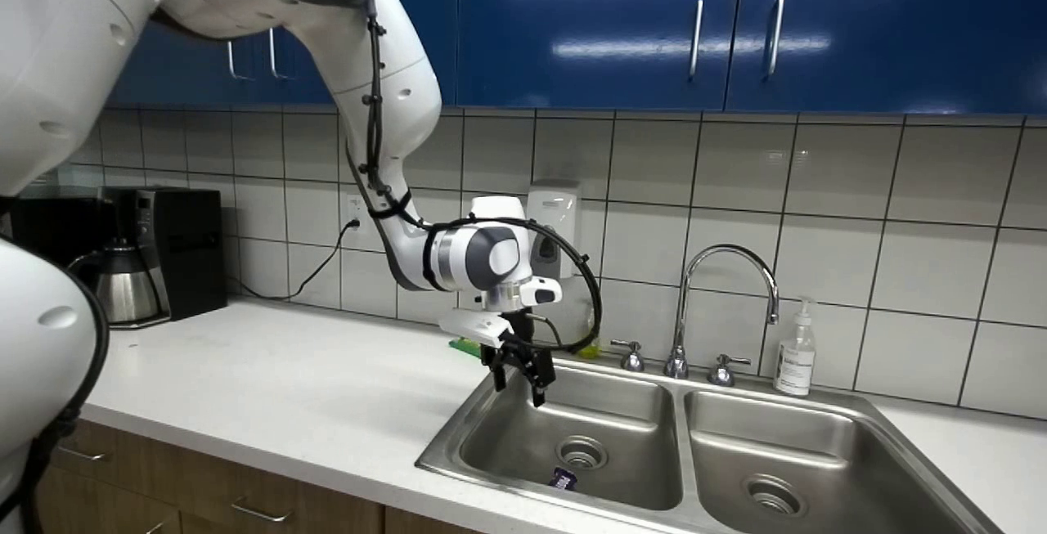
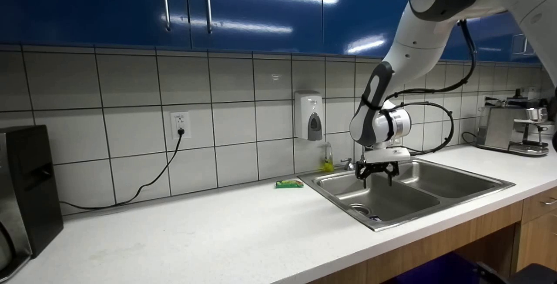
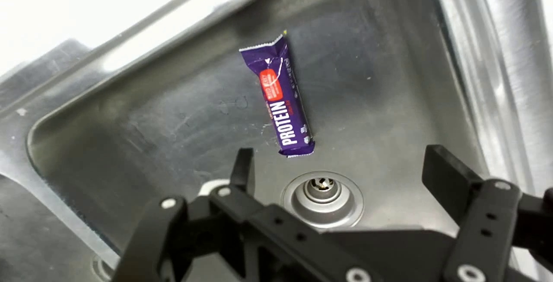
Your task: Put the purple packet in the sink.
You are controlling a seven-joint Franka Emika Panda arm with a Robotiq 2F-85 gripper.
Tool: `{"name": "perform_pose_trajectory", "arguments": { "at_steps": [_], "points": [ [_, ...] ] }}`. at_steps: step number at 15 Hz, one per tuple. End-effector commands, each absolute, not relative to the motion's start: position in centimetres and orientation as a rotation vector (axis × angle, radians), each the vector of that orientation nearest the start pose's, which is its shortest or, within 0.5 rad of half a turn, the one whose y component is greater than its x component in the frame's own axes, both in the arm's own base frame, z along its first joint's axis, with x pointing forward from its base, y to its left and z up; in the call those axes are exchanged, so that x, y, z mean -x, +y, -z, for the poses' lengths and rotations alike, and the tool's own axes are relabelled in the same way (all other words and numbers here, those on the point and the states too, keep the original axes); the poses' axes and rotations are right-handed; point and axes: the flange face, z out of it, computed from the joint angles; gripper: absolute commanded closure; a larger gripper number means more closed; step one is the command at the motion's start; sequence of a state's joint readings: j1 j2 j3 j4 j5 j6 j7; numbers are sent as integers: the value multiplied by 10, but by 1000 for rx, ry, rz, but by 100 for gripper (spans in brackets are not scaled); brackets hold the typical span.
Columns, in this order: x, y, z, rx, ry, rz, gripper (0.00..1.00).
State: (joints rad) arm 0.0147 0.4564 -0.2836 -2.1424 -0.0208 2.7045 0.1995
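Observation:
The purple packet, a protein bar wrapper with a red patch and white lettering, lies on the floor of the left basin near the drain; it shows in the wrist view and small in both exterior views. The double-basin steel sink is set in the counter; its basin floor fills the wrist view. My gripper is open and empty above the left basin. Its fingers are wide apart, with the drain between them in the wrist view, and apart from the packet.
A chrome faucet with two handles stands behind the sink. A white soap bottle and a yellow bottle stand at the back. A green flat thing lies left of the sink. A dispenser hangs on the tiles.

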Motion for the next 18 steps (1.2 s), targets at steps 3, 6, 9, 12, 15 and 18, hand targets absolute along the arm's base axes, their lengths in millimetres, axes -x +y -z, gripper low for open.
{"name": "perform_pose_trajectory", "arguments": {
  "at_steps": [3, 6, 9, 12, 15, 18],
  "points": [
    [-499, -129, -263, 3192, 422, 58, 0],
    [-466, -122, -284, 3191, 371, 14, 0],
    [-435, -119, -305, 3178, 337, -8, 0],
    [-408, -120, -322, 3168, 323, -40, 0],
    [-416, -122, -317, 3159, 367, -47, 0],
    [-406, -121, -324, 3154, 367, -34, 0]
  ]
}}
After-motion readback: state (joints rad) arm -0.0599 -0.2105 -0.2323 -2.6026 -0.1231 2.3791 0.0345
